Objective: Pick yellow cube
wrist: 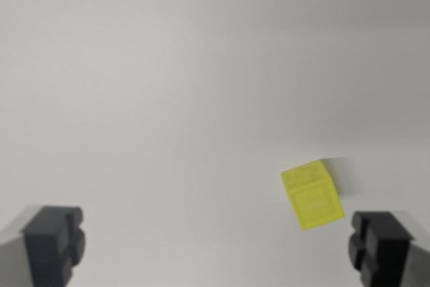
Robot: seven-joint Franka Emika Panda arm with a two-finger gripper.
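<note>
Fingers spread wide and empty, yellow cube just beside the wrist view's right one.

Cube: translucent yellow plastic with embossed faces; pincer fingers: matt black plastic; bench: smooth, matt white.

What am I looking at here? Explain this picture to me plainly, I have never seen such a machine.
This is a single view from a camera mounted on a robot arm's wrist, looking down at a plain white surface. The two dark blocks at the bottom corners are the fingers of the arm's gripper, spread wide open and holding nothing. The only object lying there is a small yellow cube, toward the wrist view's right, close to the right finger and not yet between the two.
</note>
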